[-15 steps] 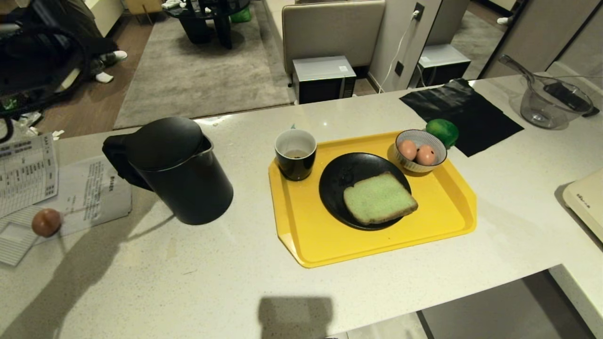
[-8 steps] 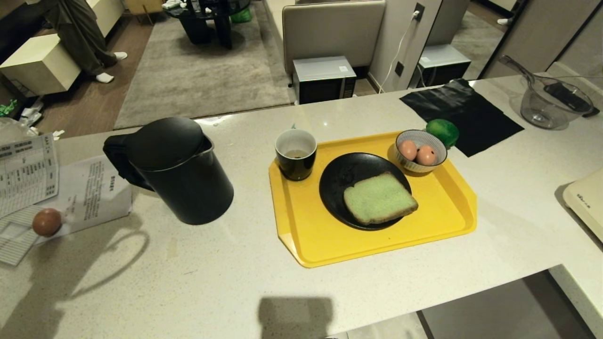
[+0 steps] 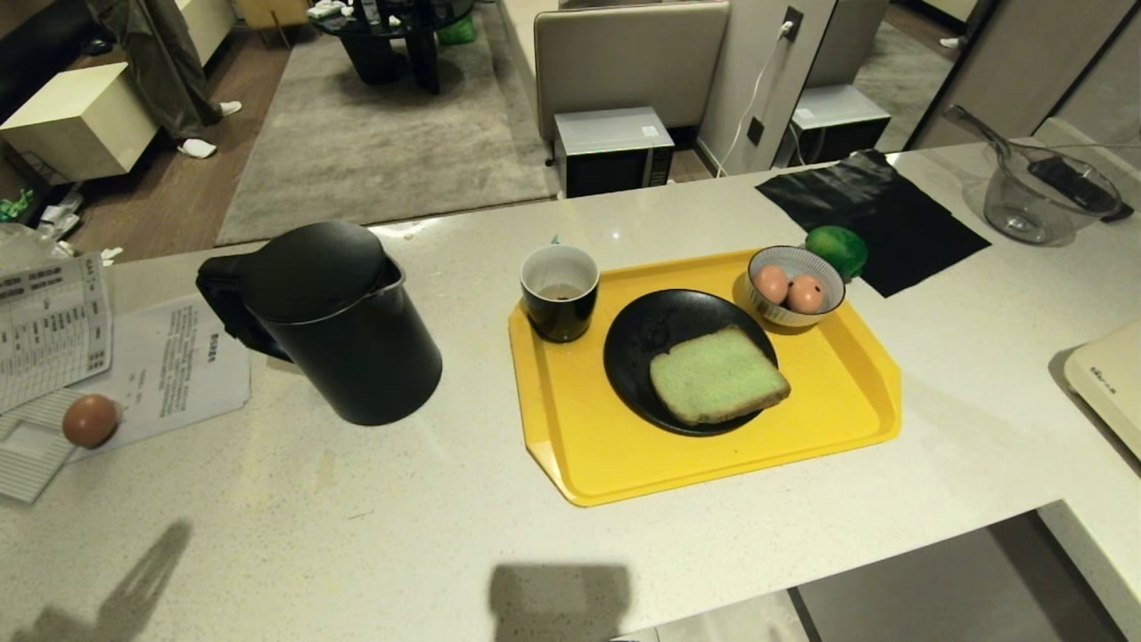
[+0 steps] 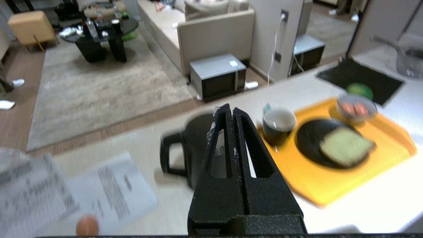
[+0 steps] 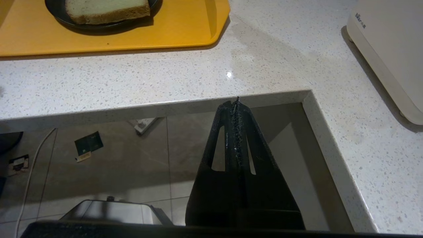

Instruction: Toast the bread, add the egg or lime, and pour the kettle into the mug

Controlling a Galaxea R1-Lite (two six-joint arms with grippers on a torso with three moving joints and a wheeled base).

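With bread (image 3: pixel 718 374) plated, kettle (image 3: pixel 337 322) set down and mug (image 3: pixel 559 291) wet inside, both grippers (image 4: pixel 230 110) (image 5: pixel 236 100) are closed and empty, work seemingly finished.

black, rough-textured claw (image 4: pixel 230 110) fingers with triangular cutouts.

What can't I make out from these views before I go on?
- Tall matte black kettle: contents hidden by its domed lid in the head view.
- Round bright green lime: partly hidden behind the striped bowl in the head view.
- Cream appliance: cut off by the edge in the head and right wrist views.
- Left wrist view: printed papers blurred, unreadable.
- Neither arm appears in the head view.
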